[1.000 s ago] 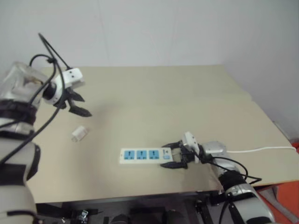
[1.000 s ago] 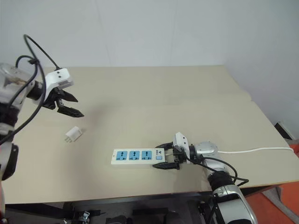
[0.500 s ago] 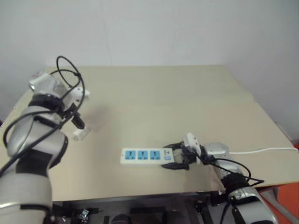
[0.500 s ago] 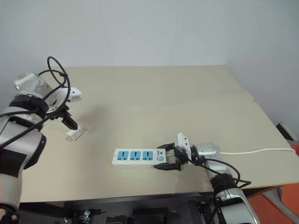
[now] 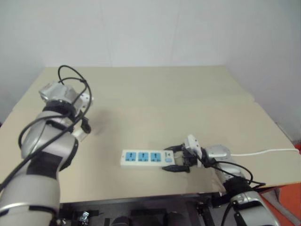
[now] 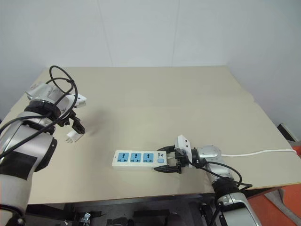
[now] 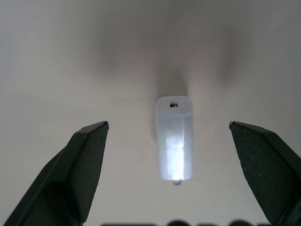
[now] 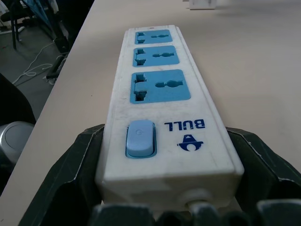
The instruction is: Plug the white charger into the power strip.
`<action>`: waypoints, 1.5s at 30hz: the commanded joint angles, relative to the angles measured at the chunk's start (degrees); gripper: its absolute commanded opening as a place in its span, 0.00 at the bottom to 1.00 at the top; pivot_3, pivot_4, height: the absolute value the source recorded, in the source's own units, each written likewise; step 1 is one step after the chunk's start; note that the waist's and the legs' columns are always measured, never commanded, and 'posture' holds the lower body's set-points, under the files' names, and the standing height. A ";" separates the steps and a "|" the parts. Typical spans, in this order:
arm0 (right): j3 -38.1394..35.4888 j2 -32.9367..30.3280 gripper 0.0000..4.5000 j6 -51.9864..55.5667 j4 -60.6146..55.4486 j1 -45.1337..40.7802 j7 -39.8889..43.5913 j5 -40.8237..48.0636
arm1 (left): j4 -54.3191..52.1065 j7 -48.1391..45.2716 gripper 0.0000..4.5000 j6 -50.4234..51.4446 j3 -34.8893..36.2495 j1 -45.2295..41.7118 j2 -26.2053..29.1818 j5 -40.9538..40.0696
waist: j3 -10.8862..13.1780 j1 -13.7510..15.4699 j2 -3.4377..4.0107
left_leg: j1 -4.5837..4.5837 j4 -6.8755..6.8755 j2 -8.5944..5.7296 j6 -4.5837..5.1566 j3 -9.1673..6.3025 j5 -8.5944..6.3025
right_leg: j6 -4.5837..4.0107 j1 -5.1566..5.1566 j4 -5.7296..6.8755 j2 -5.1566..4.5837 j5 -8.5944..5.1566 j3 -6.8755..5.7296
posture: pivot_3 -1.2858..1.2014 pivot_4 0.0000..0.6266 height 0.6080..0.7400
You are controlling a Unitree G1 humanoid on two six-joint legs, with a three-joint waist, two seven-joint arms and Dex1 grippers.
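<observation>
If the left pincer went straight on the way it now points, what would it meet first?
Probably the small white boxy plastic charger, lying on the beige tabletop centred between the left pincer's wide-open fingers; the remaining gap is unclear.

A bare beige table (image 5: 188, 103) before a white wall (image 5: 155, 28).

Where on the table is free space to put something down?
The far half of the table is bare, and so is the middle between the white charger and the power strip. It is crowded at the left gripper over the charger, and where the right gripper clamps the strip's switch end.
</observation>
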 commanded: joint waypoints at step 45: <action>0.20 -2.71 0.76 4.31 -8.30 4.93 -2.71 1.28 | 2.80 11.53 0.23 -1.14 8.92 2.39 -2.96 -4.07 | 0.00 0.27 0.00 | 0.06 0.04 -0.06 -0.03 0.01 0.01 | 0.03 0.11 0.01 -0.03 0.02 -0.01 | 0.52 0.24 1.00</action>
